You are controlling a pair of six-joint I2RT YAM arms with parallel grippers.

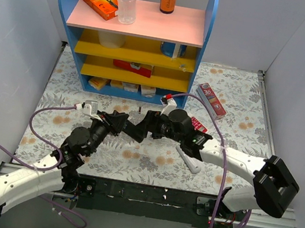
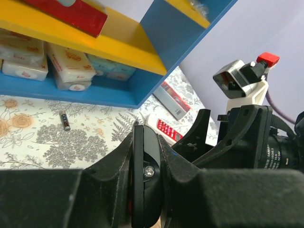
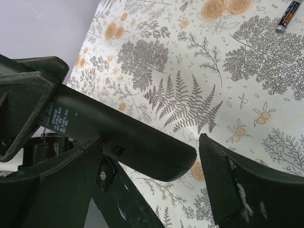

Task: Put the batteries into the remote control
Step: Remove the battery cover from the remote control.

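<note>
Top external view first: what does it record? (Inspector)

Both arms meet over the middle of the worktop [image 1: 239, 120], in front of the blue shelf unit [image 1: 206, 35]. The left claw [image 1: 120, 124] and right claw [image 1: 151, 127] face each other with the black remote control [image 1: 136, 130] raised between them. The jaw states are not legible from here. (Examiner)

What do the wrist views add? (Inspector)

Left wrist: the left claw is clamped tight on the remote control, which is seen edge-on with one finger pressed to each face. Right wrist: the right claw stands wide. The remote's rounded end lies between its fingers, close against one, and floral cloth shows in the gap before the other. It grips nothing. (Examiner)

Count, please. (Inspector)

One battery [image 3: 287, 16] confirmed, lying flat and loose on the worktop, apart from both claws, on the shelf side. Three remotes: the black one held, and a white one and another white remote with red keys [image 2: 164, 128] lying on the worktop. One red-and-white box [image 2: 170, 99] just beyond that. (Examiner)

The battery's appearance? (Inspector)

A short, thin cylinder with a dark body, an orange section and a bright metal end. The remote's battery compartment cannot be made out in any view. (Examiner)
</note>
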